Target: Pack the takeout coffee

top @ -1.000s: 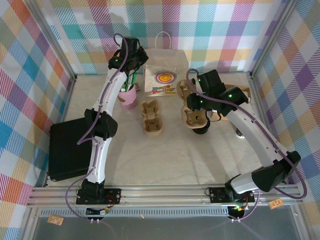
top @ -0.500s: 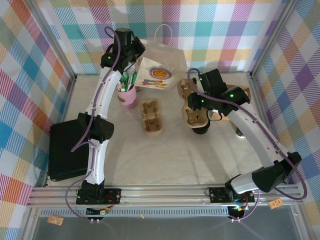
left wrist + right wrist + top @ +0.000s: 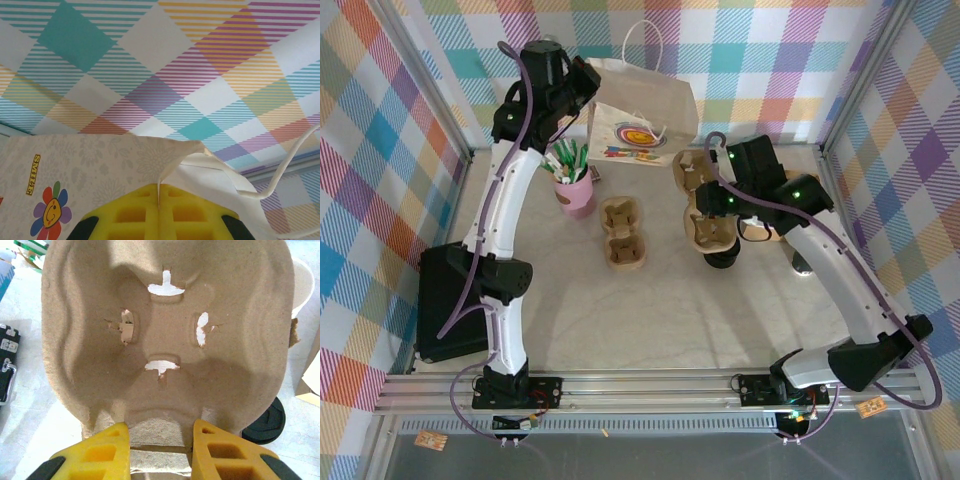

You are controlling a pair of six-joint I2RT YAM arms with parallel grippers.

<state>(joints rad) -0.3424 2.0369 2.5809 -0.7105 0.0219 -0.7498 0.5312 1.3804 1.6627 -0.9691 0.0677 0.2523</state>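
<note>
The takeout coffee shows as a round black lid [image 3: 266, 422] by the carrier's lower right corner; in the top view it is the dark cup [image 3: 723, 258] partly under the carrier's near end. My right gripper [image 3: 160, 442] is shut on the rim of a brown pulp cup carrier [image 3: 165, 330], held over the table at right of centre [image 3: 705, 210]. My left gripper [image 3: 159, 195] is shut on the top edge of a white paper bag [image 3: 100, 165]. That bag [image 3: 645, 115] hangs tilted in the air at the back, with the left gripper [image 3: 585, 92] on its upper left corner.
A second pulp carrier [image 3: 622, 233] lies mid-table. A pink cup of pens [image 3: 576, 190] stands under the raised left arm. A black case [image 3: 445, 300] lies at the left edge. A white cup rim [image 3: 302, 285] shows beyond the held carrier. Plaid walls enclose the table.
The left arm has risen and swung back-left, lifting the paper bag off the table so that it hangs tilted. The right arm and its carrier have barely moved.
</note>
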